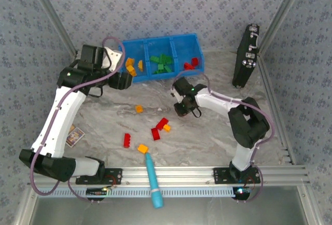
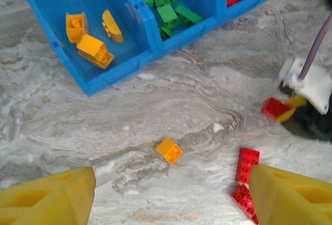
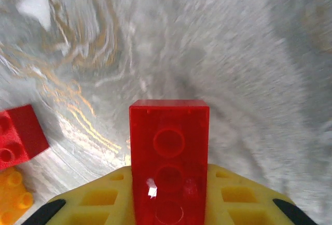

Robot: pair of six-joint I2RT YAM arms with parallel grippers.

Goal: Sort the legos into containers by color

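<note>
Red brick (image 3: pixel 168 142): pinched upright between the jaws of the right pincer (image 1: pixel 182 109), held by its upper end, most of it poking out beyond the pads.
Blue tray (image 1: pixel 198 38): at 12 o'clock on the table (image 1: pixel 218 131); orange at its 9 o'clock end, green in the middle, red at its 3 o'clock end.
Left pincer (image 2: pixel 166 196): spread wide, empty, hovering above an orange brick (image 2: pixel 169 150).
Loose bricks: several red and orange ones at 6 o'clock of the tray.
Risk: loss of the brick in transit, through a shallow hold; a drop into the green bin, through early release; a clash of arms near the tray.
</note>
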